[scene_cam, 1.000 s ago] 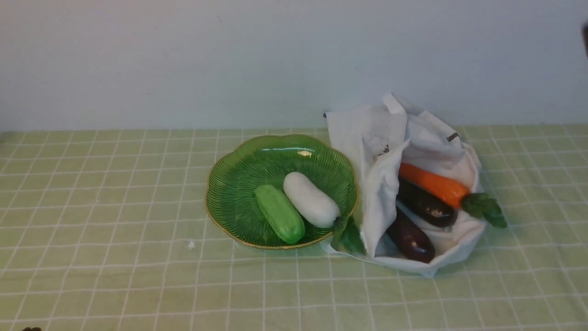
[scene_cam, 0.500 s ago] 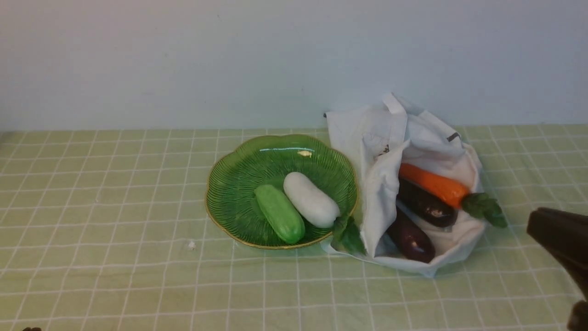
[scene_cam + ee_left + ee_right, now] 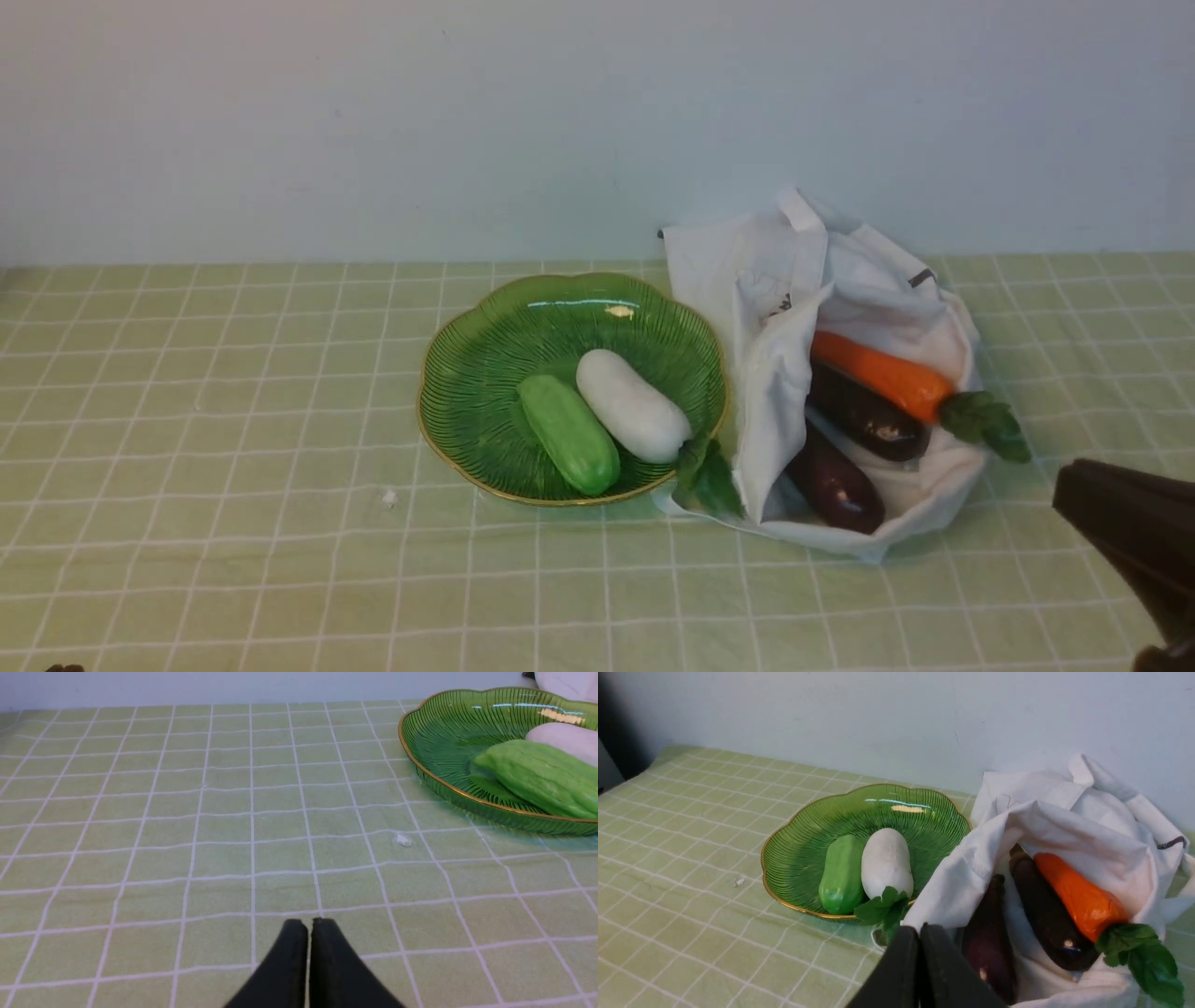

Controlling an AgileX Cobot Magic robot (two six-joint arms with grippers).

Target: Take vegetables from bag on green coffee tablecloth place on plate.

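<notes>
Part of the task is judged done. A white radish [image 3: 632, 417] and a green gourd [image 3: 568, 434] are laid side by side on the plate [image 3: 485, 373], which stands on the checked cloth [image 3: 233, 420]. Three vegetables are left in the bag [image 3: 766, 308], which is set just beside the plate at its 3 o'clock: a carrot [image 3: 882, 375], a far eggplant [image 3: 864, 415] and a near eggplant [image 3: 834, 487]. Rather less than half is therefore taken as finished.

In the front view the radish's long axis is run from 10 to 4 o'clock, with its leaves [image 3: 705, 478] hung over the rim at the 4 o'clock end. The gourd is laid almost parallel, nearer 11 to 5. The carrot is also lined up from 10 to 4 o'clock, its leafy end thrust out of the bag's mouth at 4. The far eggplant is laid alongside it on the same line, and the near one closer to 11 to 5.

The left claw [image 3: 308, 926] is pressed closed with nothing in it, over bare cloth well apart from the plate. The right claw [image 3: 920, 933] is likewise closed and empty, near the bag's mouth. The right arm [image 3: 1125, 532] is seen at the bag's 4 o'clock.
</notes>
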